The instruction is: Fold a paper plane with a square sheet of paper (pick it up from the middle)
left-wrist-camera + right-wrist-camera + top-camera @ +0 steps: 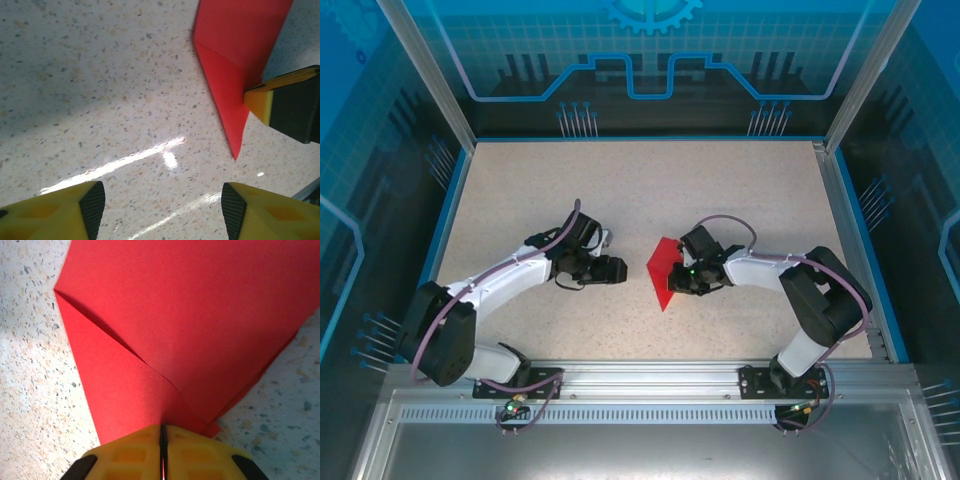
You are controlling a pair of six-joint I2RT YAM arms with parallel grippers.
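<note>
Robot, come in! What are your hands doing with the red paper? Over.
Right gripper shut on the red paper edge. Left gripper open, empty, facing it. Paper partly folded, crease showing. Nothing in the way. Over.

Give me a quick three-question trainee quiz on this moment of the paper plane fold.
1. True or false: the left tool holds the red paper.
2. The right tool is: A open; B shut on the paper; C shut on nothing.
3. Is the paper flat or folded?
Key: 1 false, its fingers stand apart and empty. 2 B. 3 folded, a creased flap shows.
</note>
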